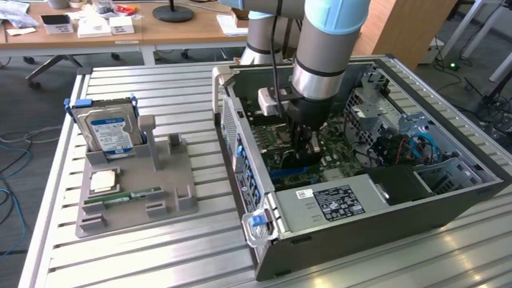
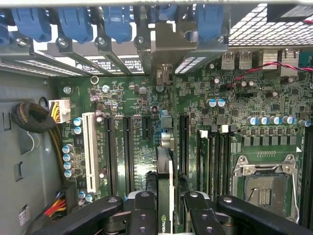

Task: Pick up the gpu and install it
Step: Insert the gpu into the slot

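Our gripper (image 2: 165, 201) is holding the gpu (image 2: 165, 166), a thin flat card bearing a small green logo, which we are seeing edge-on in the wrist view. Its black fingers (image 2: 143, 211) are standing only a little apart and are pressing on the two faces of the card. In the exterior view the arm (image 1: 320, 54) is reaching down into the open dark grey metal computer case (image 1: 376, 240), on the exterior view's right, so the card is hanging inside it, over the green motherboard (image 2: 142, 105) and parallel to the long black expansion slots (image 2: 128, 152). We are judging that the picking up is done. The installing is under way but not finished: whether the lower edge is touching a slot, we cannot tell. On the exterior view's left, well apart from the case, the grey plastic holder tray (image 1: 172, 177) is carrying the silver hard drive with blue label (image 1: 112, 133) and the small narrow green RAM stick (image 1: 132, 196).
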You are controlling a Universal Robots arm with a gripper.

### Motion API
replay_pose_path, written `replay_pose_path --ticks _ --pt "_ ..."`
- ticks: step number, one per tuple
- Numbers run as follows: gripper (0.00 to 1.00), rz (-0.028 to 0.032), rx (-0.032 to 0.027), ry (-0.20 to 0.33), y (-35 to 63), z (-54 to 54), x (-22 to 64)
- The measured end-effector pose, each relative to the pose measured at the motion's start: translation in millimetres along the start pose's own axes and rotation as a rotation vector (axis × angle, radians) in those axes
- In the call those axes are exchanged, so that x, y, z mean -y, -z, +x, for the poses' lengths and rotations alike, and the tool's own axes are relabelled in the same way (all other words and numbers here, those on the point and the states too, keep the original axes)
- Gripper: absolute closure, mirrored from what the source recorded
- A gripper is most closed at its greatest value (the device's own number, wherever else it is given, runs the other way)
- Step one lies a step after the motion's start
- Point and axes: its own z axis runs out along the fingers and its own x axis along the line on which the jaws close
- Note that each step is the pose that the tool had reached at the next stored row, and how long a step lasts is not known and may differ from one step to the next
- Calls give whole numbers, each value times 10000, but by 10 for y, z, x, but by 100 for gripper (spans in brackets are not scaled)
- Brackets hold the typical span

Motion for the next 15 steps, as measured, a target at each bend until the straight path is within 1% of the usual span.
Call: replay_pose_path --ticks 6,15 --pt "74 -1 -8 -127 -3 1 -2" --pt "74 -3 -13 -147 -11 2 -9"
